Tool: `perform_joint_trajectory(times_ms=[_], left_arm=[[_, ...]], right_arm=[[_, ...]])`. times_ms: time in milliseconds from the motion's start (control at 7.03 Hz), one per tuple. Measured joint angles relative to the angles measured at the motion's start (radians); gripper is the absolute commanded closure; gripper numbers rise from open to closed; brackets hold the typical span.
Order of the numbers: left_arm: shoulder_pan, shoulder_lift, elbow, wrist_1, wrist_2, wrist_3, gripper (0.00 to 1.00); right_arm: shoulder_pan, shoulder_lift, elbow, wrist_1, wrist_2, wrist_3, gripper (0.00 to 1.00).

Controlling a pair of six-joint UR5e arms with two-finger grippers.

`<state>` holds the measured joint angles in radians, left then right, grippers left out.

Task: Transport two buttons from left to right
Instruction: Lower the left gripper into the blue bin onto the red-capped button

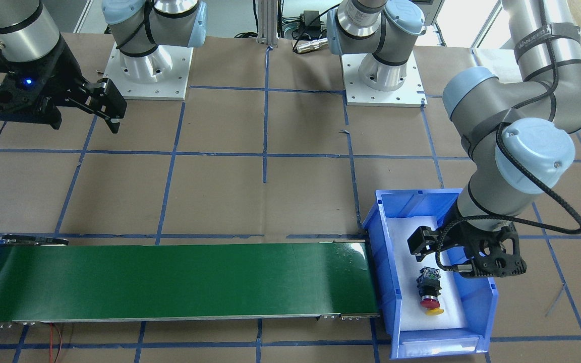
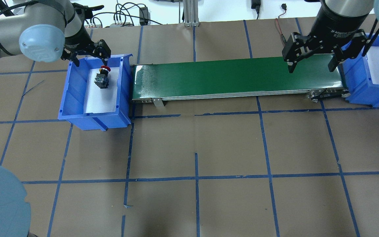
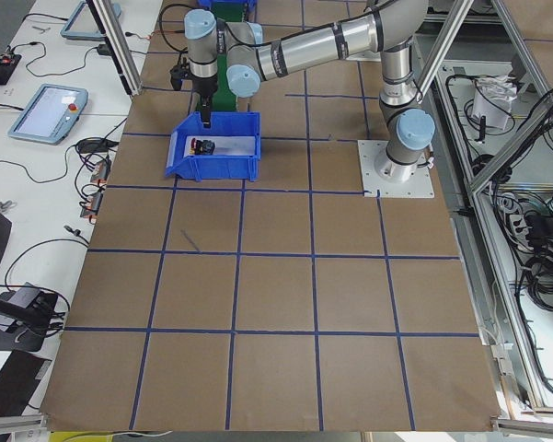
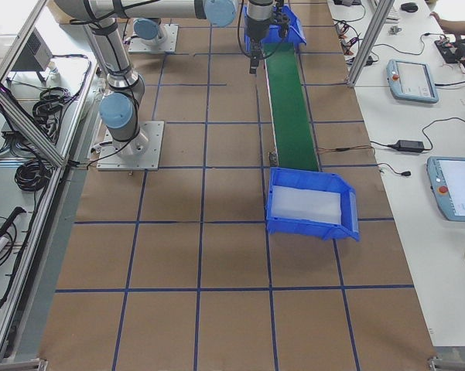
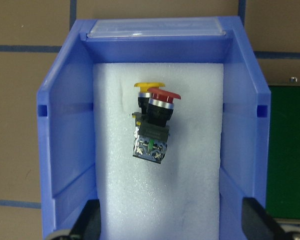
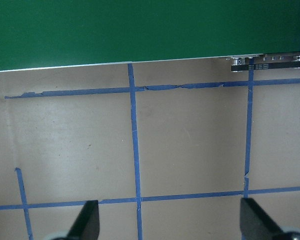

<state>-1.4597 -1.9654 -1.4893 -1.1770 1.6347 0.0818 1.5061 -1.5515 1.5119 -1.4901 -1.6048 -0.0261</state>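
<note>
The left gripper (image 2: 90,60) hangs above the blue bin (image 5: 65,125) at the 9 o'clock end of the green conveyor belt (image 2: 235,77), as the overhead view shows it. Its jaws are spread wide with nothing between them. In the left wrist view its two fingers (image 5: 87,222) show at the lower corners, overlapping the bin's side walls. Both buttons lie on the white foam liner (image 5: 189,175) inside that bin, pressed together side by side. The red button (image 5: 157,112) is on top and plain to see. The yellow button (image 5: 149,86) is mostly hidden behind it, with only the cap and a sliver of body showing. Both caps point to 12 o'clock in that view and the block bodies to 6 o'clock, tilted slightly. The foam probably keeps them from rolling or sliding to the walls. The wide spread suits a descent over a block body, but because the two touch, the jaws may straddle or nudge both. The right gripper (image 2: 311,68) hovers over the bare tiles near the belt's 3 o'clock end, beside the second blue bin (image 2: 354,75), equally wide and empty. It is likely posted there to take whatever the belt delivers. The belt is bare, so neither button has crossed and the job looks to be at its first pick.
</note>
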Motion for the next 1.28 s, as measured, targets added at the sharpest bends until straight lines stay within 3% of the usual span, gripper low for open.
perform_joint_trajectory(times_ms=[1281], left_arm=[[0.003,-0.074,-0.021,0.060,-0.002,0.082,0.00]], right_arm=[[0.009,-0.040,0.013,0.040,0.000,-0.001,0.00]])
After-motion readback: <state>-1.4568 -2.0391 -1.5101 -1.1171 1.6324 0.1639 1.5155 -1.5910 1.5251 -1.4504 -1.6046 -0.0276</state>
